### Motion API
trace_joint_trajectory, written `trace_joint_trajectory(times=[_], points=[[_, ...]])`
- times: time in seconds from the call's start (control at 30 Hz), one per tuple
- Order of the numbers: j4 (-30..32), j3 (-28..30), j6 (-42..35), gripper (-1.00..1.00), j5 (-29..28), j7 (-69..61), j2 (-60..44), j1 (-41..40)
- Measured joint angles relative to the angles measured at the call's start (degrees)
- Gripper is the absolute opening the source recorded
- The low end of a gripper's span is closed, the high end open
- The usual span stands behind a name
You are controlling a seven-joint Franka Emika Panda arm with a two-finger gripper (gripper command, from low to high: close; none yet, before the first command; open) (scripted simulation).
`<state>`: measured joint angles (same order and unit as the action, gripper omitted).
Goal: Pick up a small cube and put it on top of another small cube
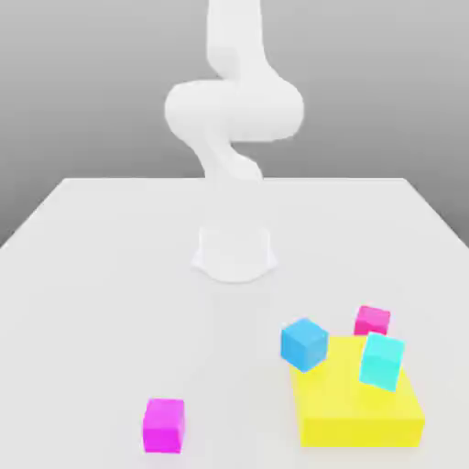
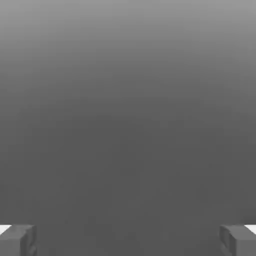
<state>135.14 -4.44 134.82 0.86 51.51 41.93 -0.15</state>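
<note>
bare simulated tabletop, grey backdrop

From my seat, the exterior view looks across the white table from its near edge, raised and tilted down, facing the arm head-on; the arm's base sits mid-table and the coloured blocks lie closest to the lens, toward the exterior view's right. The hand view rides on the wrist and looks out past two grey fingertips at plain grey backdrop. I find no part of the table common to both views.
</note>
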Motion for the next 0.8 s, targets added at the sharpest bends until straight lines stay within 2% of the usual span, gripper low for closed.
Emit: trace_joint_trajectory(times=[0.5, 0.7, 0.8], points=[[22.0, -27.9, 20.7, 0.0, 4.3, 39.2, -27.2, 1.0], [30.4, -35.3, 28.6, 0.0, 5.6, 54.4, -37.6, 4.3], [30.9, -35.8, 30.9, 0.0, 1.7, 59.6, -40.9, 4.4]])
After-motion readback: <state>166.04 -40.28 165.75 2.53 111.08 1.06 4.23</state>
